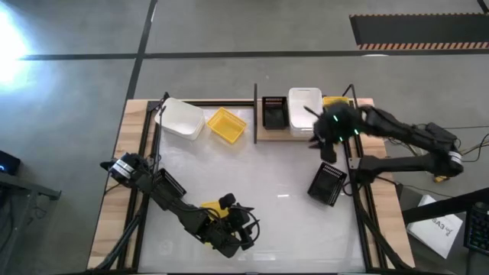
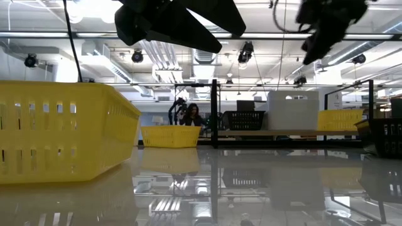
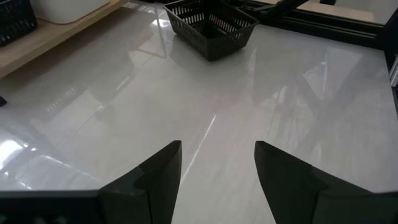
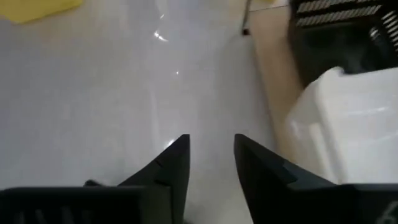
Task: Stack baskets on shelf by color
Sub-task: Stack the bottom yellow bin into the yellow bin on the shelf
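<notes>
Right gripper (image 1: pixel 325 145) hangs above the front edge of the pale wooden shelf (image 1: pixel 269 136), jaws apart, empty, beside the white plastic basket (image 1: pixel 304 111) standing there between a black slotted basket (image 1: pixel 273 113) and a yellow one (image 1: pixel 336 101). Left gripper (image 1: pixel 248 228) low over the white surface (image 1: pixel 260 191), jaws open, empty. Bare surface lies between them; another black slotted basket (image 1: pixel 328 184) sits near the right edge.

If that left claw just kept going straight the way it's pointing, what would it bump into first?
Probably the loose black basket on the white tabletop. The left gripper is open and empty, with only bare table between it and the basket, which sits almost on its centre line.
</notes>
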{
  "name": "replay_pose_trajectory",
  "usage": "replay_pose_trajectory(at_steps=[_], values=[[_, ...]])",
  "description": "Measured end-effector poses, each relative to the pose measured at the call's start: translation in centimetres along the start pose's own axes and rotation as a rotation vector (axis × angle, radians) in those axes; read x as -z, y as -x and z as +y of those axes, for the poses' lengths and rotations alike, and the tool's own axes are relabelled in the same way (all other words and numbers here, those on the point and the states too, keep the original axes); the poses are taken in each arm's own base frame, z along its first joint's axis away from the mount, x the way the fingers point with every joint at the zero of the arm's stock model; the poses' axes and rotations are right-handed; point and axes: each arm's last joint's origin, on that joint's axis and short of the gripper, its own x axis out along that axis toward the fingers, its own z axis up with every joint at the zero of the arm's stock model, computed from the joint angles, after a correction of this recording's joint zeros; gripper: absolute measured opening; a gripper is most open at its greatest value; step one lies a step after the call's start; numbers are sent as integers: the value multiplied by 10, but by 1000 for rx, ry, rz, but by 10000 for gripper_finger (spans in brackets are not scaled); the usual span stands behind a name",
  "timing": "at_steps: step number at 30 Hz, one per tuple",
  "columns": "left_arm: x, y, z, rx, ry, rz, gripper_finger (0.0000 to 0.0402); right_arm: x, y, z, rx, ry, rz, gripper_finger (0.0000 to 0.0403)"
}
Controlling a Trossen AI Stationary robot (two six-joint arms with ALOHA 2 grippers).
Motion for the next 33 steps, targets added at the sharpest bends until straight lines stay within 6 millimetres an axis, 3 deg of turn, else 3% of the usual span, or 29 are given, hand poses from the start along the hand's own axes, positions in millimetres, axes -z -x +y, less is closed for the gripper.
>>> replay_pose_trajectory(at_steps=[8, 11, 18, 24, 28, 33], values=[[-1, 0, 1, -33, -8, -27, 187, 54, -2, 66, -26, -58, -143, 57], [-1, -1, 2, -45, -30, -37, 187, 64, -11, 90, -47, -26, -167, 40], [-2, -1, 3, -77, -44, -61, 187, 75, -28, 138, 120, 90, -216, 20], [0, 3, -1, -43, -162, -39, 187, 84, -58, 169, 154, 113, -88, 18], [3, 32, -26, 177, -360, 75, 187, 86, -81, 190, 187, 163, -13, 18], [0, 85, -43, 224, -482, 179, 187, 93, -110, 206, 267, 236, 65, 18]])
